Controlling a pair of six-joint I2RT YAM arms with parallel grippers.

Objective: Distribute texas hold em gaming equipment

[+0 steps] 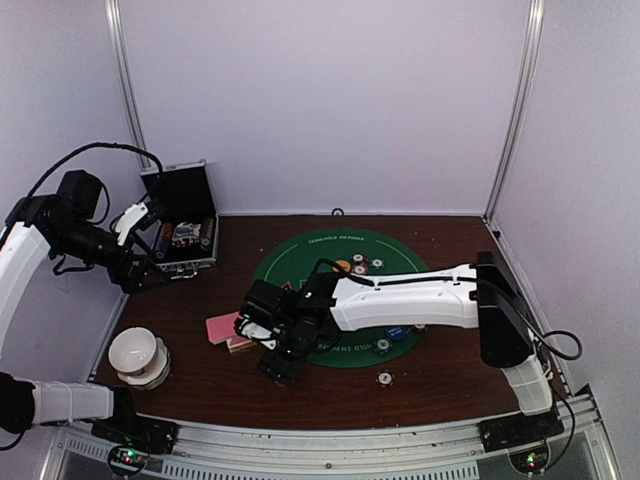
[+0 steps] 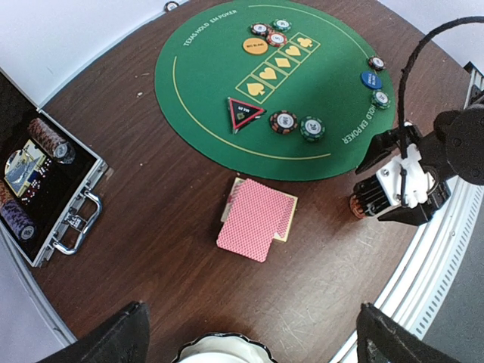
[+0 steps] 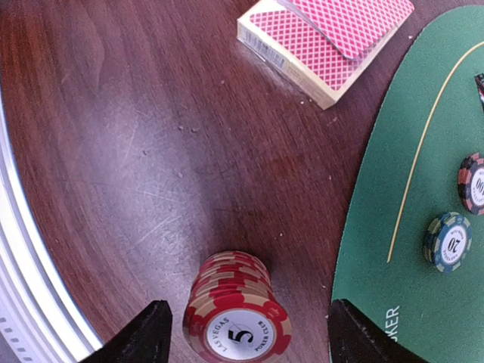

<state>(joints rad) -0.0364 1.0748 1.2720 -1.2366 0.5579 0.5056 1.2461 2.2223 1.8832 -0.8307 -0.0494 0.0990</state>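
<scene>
A stack of red-and-cream striped poker chips (image 3: 236, 310) marked 5 stands on the wood table between the spread fingers of my right gripper (image 3: 246, 336), which is open around it without touching. It also shows in the left wrist view (image 2: 355, 206). The pink-backed cards (image 3: 325, 38) lie in a loose deck just beyond, left of the green mat (image 1: 300, 255). On the mat lie an orange disc (image 2: 255, 45), a blue disc (image 2: 370, 79) and single chips (image 2: 311, 128). My left gripper (image 1: 145, 277) is open and empty, high near the case.
The black metal-edged case (image 2: 76, 215) lies open at the far left with chip rolls inside. A white bowl (image 1: 138, 355) stands near the front left. One chip (image 1: 383, 378) lies on bare wood in front of the mat. The table's metal front rail (image 3: 23, 265) runs close to the red stack.
</scene>
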